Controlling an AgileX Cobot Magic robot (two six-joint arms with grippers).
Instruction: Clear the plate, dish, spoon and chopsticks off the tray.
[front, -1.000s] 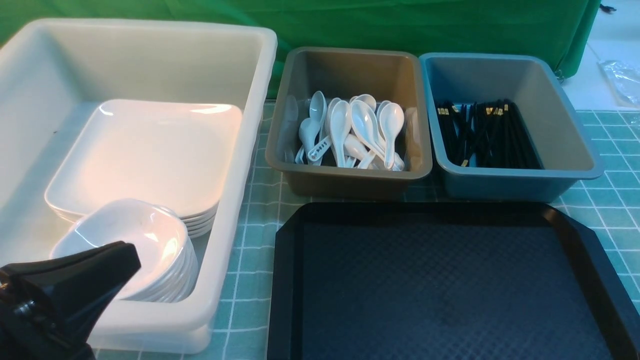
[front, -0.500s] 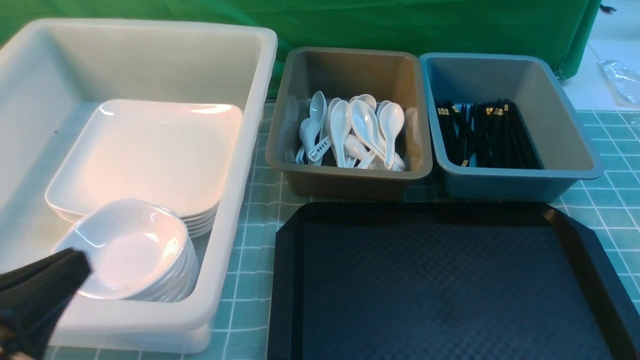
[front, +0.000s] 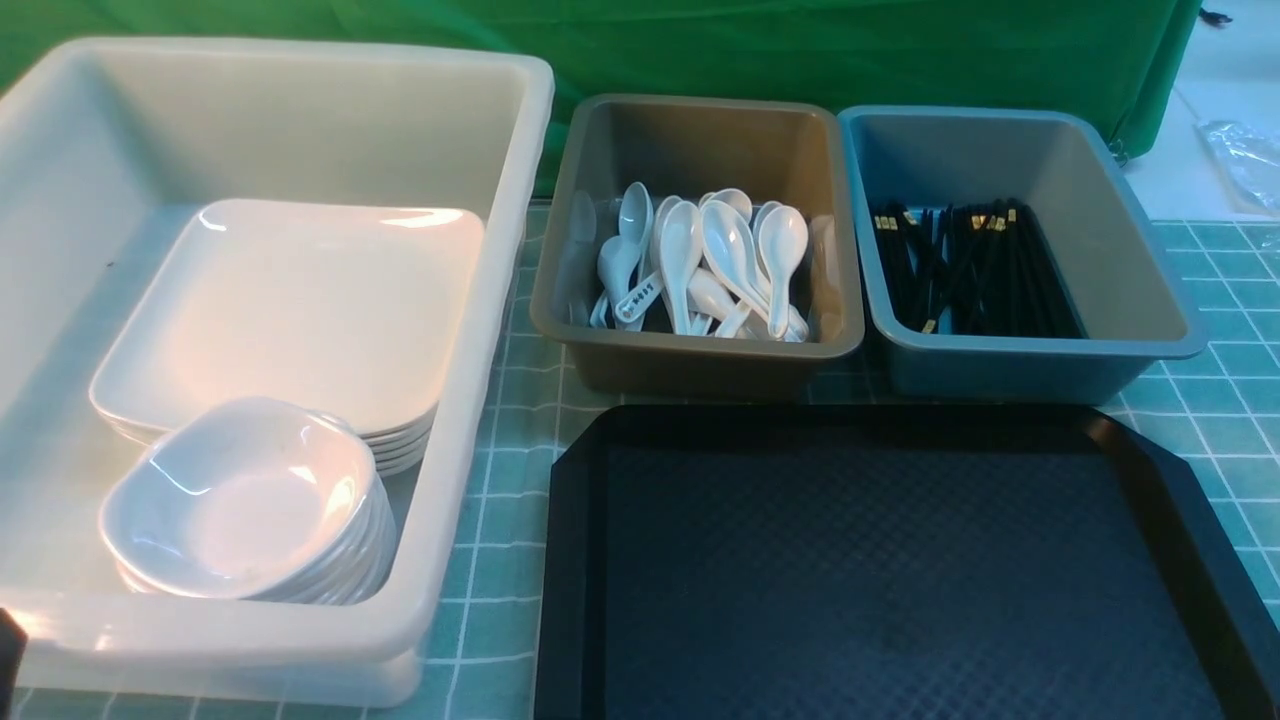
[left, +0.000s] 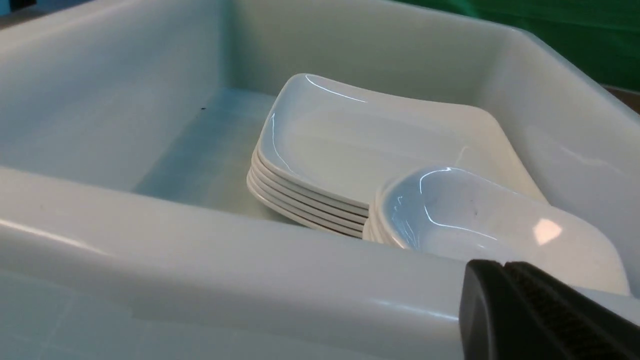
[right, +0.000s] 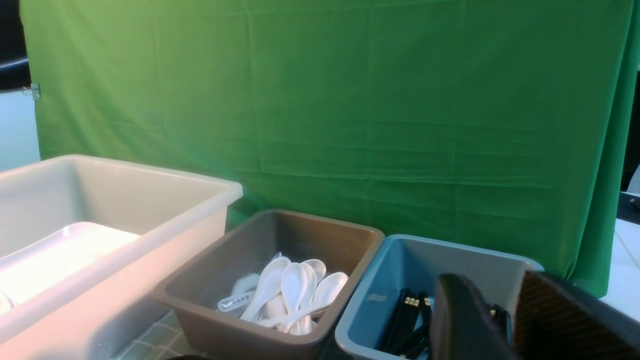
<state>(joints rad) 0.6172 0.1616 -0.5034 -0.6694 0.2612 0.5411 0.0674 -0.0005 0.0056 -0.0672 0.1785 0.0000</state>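
Tray (front: 880, 570) sat bare on the worktop (front: 500, 480), its textured surface showing nothing on it. All places below go off the tray.

White tub (front: 470, 420) stood left of the tray, close beside it. Inside, a stack of plates (front: 300, 310) lay toward the tub's far part, top plate face up. A stack of small dishes (front: 240, 500) sat nearer the tub's front wall, overlapping the plates' near edge. Left wrist view showed the same: plates (left: 350, 145) stacked flat, dishes (left: 475, 220) in front of them.

Brown tub (front: 700, 355) stood just behind the tray's far left part. It held a pile of white spoons (front: 700, 260), one with dark lettering on the handle. Which one was the task's spoon could not be told.

Blue tub (front: 1030, 365) stood just behind the tray's far right part, touching or nearly touching the brown tub. Black chopsticks (front: 960, 270) lay bundled in it, roughly front to back.

Left fingers (left: 530, 310) pressed together, empty, outside the white tub's near wall (left: 250, 280), well left of the tray. Only a dark sliver (front: 8, 650) of that arm showed in front view.

Right fingers (right: 515, 320) stood a little apart with a narrow gap, nothing between them, raised and facing the blue tub (right: 400, 300).

Green cloth (front: 800, 50) hung behind the tubs.
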